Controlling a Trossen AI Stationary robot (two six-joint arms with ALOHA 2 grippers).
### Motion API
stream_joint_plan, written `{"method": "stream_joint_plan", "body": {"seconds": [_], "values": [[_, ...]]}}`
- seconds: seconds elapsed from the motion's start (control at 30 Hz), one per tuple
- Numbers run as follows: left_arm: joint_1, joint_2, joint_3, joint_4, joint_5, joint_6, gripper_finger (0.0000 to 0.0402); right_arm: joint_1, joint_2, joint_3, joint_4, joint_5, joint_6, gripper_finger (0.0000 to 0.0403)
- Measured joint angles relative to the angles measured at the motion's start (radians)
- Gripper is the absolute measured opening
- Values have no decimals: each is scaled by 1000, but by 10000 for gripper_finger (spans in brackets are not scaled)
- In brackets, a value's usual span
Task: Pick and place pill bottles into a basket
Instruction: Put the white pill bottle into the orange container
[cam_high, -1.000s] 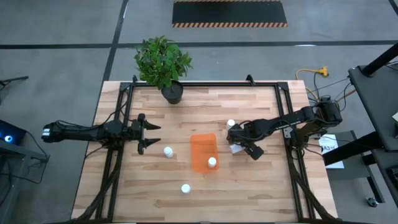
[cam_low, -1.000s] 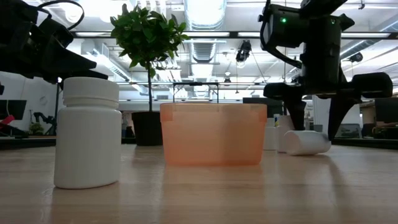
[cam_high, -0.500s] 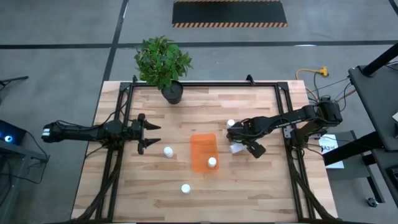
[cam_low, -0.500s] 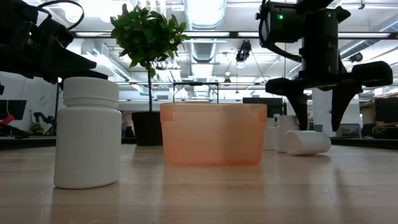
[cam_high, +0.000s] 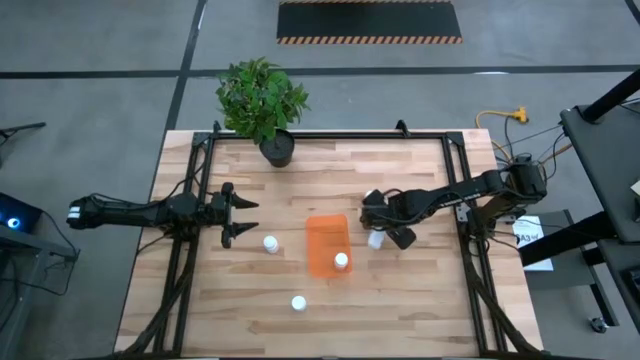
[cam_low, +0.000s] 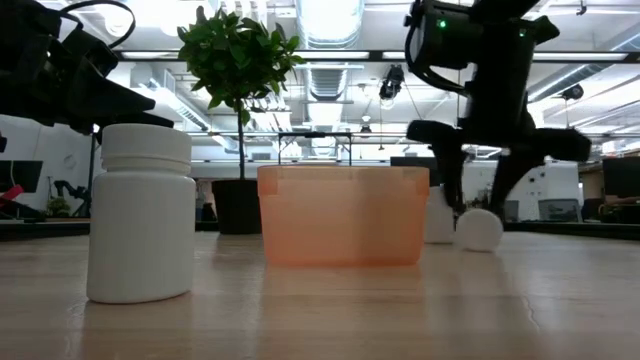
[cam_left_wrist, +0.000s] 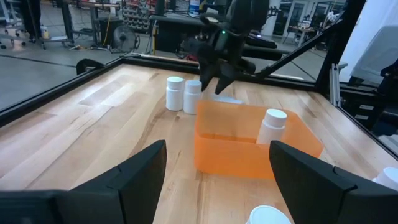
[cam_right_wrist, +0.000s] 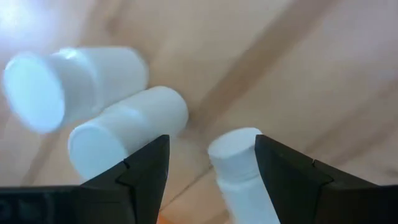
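Left jaws (cam_high: 245, 218) stand wide apart and hold nothing, hovering at the left side of the pale wooden tabletop (cam_high: 420, 300), apart from the small rectangular translucent orange plastic basket (cam_high: 318, 240) near its middle. Right jaws (cam_high: 382, 222) are apart too, clamped on nothing, low over a cluster of small white cylindrical pill bottles just right of the basket. From above I make out only two bottles of that cluster (cam_high: 375, 240), since the arm covers the rest. My right wrist camera shows three there: two standing side by side, and one lying on its side (cam_right_wrist: 127, 134) whose cap sits between the two dark fingers (cam_right_wrist: 239, 158) with neither touching it. The low camera gives me the lying bottle (cam_low: 480, 228) on the wood with an upright one (cam_low: 437, 215) just beside it. One bottle stands upright inside the basket (cam_high: 341, 261), by its right wall, plainer from the left wrist (cam_left_wrist: 272, 124). Two more stand on bare wood: one just left of the basket (cam_high: 270, 243), one toward the front edge (cam_high: 298, 302). I count six bottles, one in the basket and five out, one basket, and one green potted plant (cam_high: 262, 100) at the far edge.
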Motion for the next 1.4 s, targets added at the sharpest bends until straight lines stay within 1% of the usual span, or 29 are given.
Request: {"method": "stream_joint_plan", "body": {"seconds": [0.07,0.13,0.23,0.37,0.43,0.73,0.87,1.03,1.17,1.23,1.33,1.4], "values": [[0,0,0,0,0,0,267,0,0,0,6,20,-38,226],[0,0,0,0,0,0,267,-1,0,0,-1,12,-36,226],[0,-1,0,0,0,0,267,-1,0,-3,-25,-72,13,226],[0,-1,0,0,0,0,267,0,1,-11,-50,-156,45,226],[0,-1,0,0,0,0,267,0,2,-12,-50,-181,61,226],[0,0,0,0,0,0,267,0,2,-13,-60,-196,132,226],[0,0,0,0,0,0,267,5,2,-13,-61,-263,163,226],[0,0,0,0,0,0,267,37,2,-13,-61,-275,147,226],[0,-1,0,0,0,0,267,47,1,-13,-99,-344,179,226],[0,-1,0,0,0,0,267,48,1,-14,-125,-351,186,226],[0,0,0,0,0,0,267,48,-3,-14,-159,-347,161,226],[0,-1,0,0,0,0,267,48,-8,-14,-172,-347,101,226]]}}
